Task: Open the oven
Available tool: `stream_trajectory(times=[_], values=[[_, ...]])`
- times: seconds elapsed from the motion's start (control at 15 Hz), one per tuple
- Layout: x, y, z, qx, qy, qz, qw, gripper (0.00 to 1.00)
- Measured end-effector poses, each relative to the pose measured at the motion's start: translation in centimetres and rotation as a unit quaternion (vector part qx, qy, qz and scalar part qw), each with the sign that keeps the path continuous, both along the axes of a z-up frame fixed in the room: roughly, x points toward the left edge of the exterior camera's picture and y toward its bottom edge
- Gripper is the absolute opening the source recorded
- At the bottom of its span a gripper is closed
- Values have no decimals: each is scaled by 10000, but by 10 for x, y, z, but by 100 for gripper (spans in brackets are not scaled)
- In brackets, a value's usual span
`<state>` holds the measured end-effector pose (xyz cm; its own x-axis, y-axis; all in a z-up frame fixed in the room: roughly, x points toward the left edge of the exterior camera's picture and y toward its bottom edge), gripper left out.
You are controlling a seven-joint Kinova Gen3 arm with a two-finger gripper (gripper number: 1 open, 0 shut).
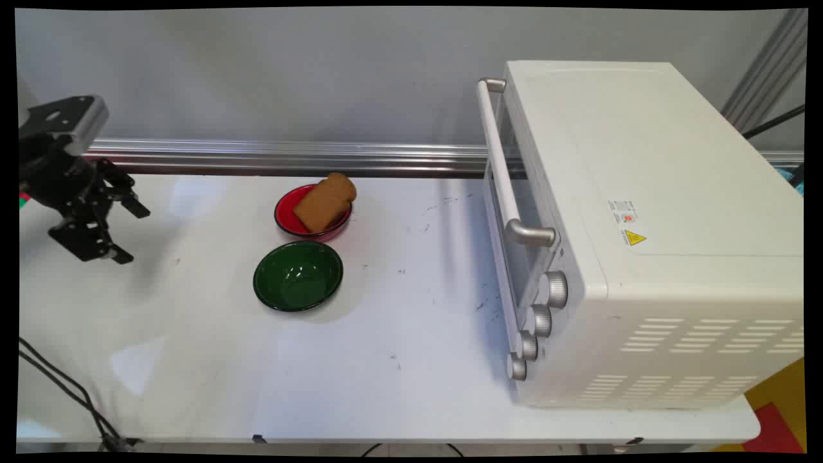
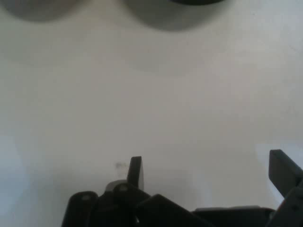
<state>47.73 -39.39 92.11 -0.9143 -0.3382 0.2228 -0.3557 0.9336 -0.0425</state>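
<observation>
The gripper (image 1: 128,231) hovers at nine o'clock over the white worktop (image 1: 398,360) with its fingers (image 2: 135,171) spread wide and nothing between them. Well apart at its three o'clock sit a green bowl (image 1: 298,276) and, just behind it at twelve, a red bowl (image 1: 286,215) holding a slice of brown bread (image 1: 325,202). A white toaster oven (image 1: 643,231) fills the three o'clock side.

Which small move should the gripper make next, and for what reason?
Probably a short move toward the bread slice in the red bowl. The gripper hangs over bare table at the left with jaws open, holding nothing; the green bowl is empty and the oven door appears closed.
</observation>
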Motion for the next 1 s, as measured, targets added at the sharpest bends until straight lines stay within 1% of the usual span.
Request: stream_trajectory(times=[0.27, 0.53, 0.73, 1.0], values=[[-14, -15, -4, -141, 193, 67, 9997, 100], [-46, -40, 8, -307, 633, 167, 9974, 100], [-93, -62, 34, -411, 1019, 257, 9936, 100], [-166, -86, 76, -505, 1485, 151, 9875, 100]])
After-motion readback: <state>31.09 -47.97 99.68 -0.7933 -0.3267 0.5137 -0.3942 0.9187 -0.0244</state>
